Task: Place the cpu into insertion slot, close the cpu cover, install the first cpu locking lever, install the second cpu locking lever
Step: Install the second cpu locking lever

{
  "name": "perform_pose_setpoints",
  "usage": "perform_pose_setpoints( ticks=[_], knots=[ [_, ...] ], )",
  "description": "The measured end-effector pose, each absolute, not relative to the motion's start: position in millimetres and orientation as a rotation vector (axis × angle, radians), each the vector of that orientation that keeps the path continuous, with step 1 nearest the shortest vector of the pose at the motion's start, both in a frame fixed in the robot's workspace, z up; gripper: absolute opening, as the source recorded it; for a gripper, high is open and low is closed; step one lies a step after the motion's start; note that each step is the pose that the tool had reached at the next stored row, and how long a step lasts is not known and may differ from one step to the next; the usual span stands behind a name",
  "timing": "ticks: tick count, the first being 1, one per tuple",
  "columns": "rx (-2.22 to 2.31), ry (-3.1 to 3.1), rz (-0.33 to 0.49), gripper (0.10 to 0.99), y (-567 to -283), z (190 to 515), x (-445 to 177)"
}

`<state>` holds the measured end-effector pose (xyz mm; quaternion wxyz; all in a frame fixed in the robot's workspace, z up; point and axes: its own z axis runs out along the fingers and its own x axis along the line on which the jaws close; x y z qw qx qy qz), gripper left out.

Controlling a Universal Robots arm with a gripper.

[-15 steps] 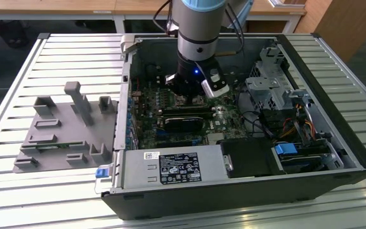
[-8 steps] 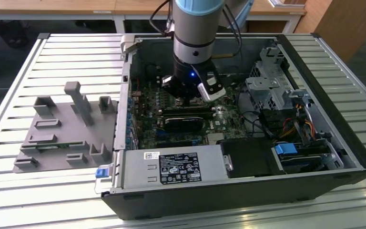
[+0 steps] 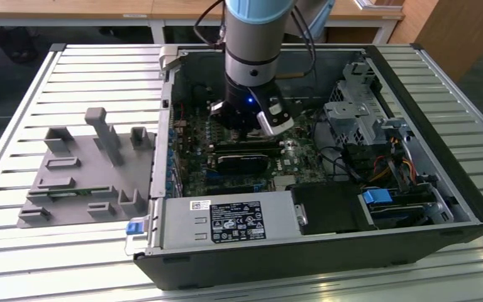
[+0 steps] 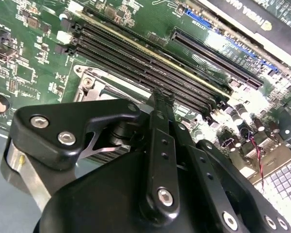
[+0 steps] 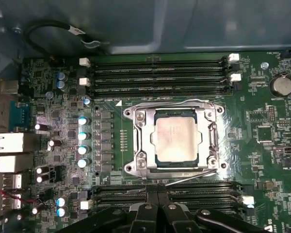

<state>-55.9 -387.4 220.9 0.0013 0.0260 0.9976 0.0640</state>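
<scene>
The black-and-white sticker (image 3: 234, 221) on the silver metal power supply box (image 3: 183, 229) carries fine print and symbols, none legible. Pale lettering on the black fan card (image 4: 252, 19) is cut off at the edge. Tiny white markings on the green circuit board (image 5: 262, 145) and the faint engraving on the silvery square cpu (image 5: 177, 138) cannot be made out
</scene>
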Motion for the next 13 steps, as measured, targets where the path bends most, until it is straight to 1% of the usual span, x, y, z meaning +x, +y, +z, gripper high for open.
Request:
perform_pose_setpoints(
  ticks=[13],
  knots=[
    [0.082, 3.131, 0.221, 0.106, -387.4, 210.7, -62.3]
  ],
)
